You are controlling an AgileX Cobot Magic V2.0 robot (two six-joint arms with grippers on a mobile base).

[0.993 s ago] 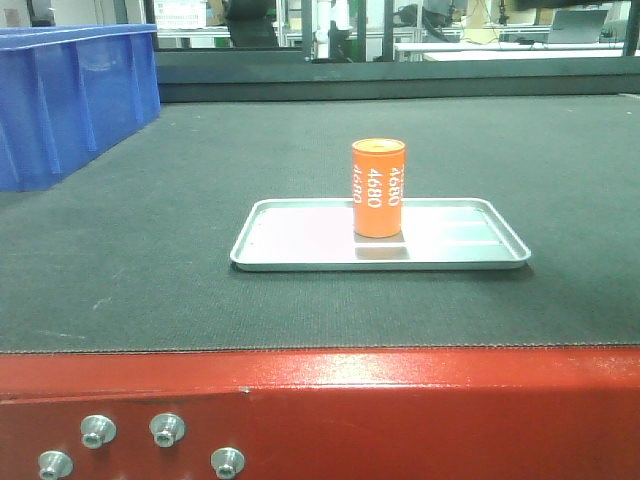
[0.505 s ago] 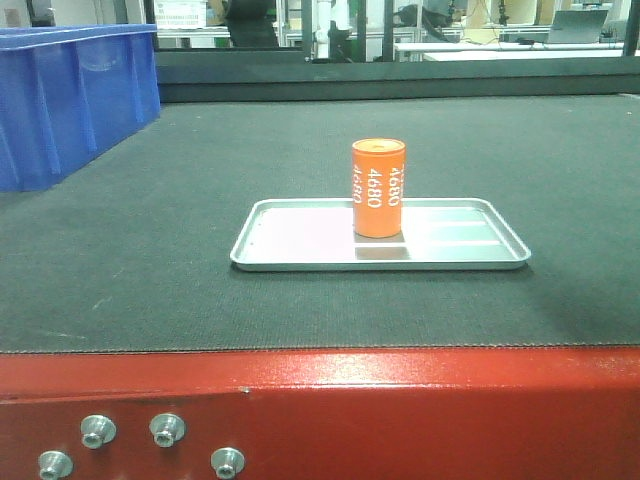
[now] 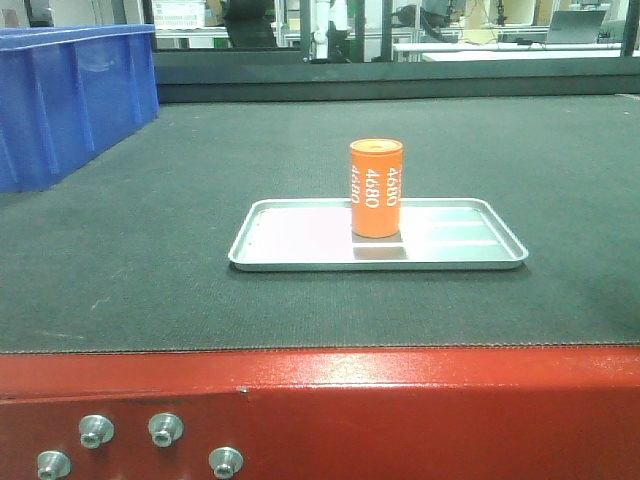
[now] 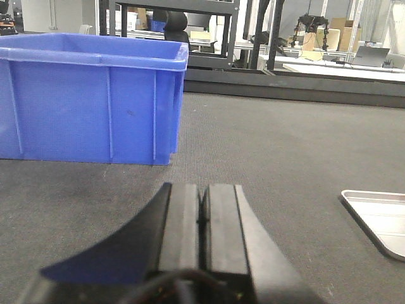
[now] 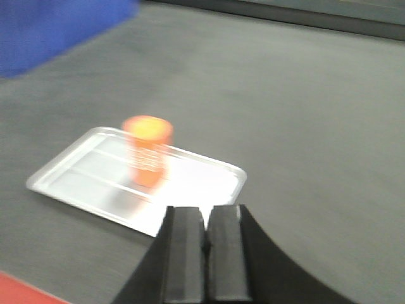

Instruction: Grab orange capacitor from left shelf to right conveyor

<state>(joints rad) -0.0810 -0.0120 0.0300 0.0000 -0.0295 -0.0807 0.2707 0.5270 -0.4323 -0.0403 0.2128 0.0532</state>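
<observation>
Front view: the small orange "4680" capacitor (image 3: 376,188) is seen upright on a shallow silver metal tray (image 3: 290,235), set on the dark grey conveyor belt (image 3: 130,250); delivery is judged done.

Left wrist view: the left gripper (image 4: 202,212) is pressed together, empty, with the blue plastic bin (image 4: 88,104) ahead-left.

Right wrist view (blurred): the right gripper (image 5: 205,235) is pressed together, empty, with the capacitor ahead-left, well apart.

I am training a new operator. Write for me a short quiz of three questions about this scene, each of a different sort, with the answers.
1. True or false: the orange capacitor lies on its side.
2. What does the capacitor stand on? A) bare belt B) silver tray C) inside the blue bin
3. Fill in: the fingers of the left gripper and the right gripper are pressed ____.

Key: 1. False, it stands upright. 2. B; the tray rests on the conveyor. 3. Together, holding nothing.
</observation>
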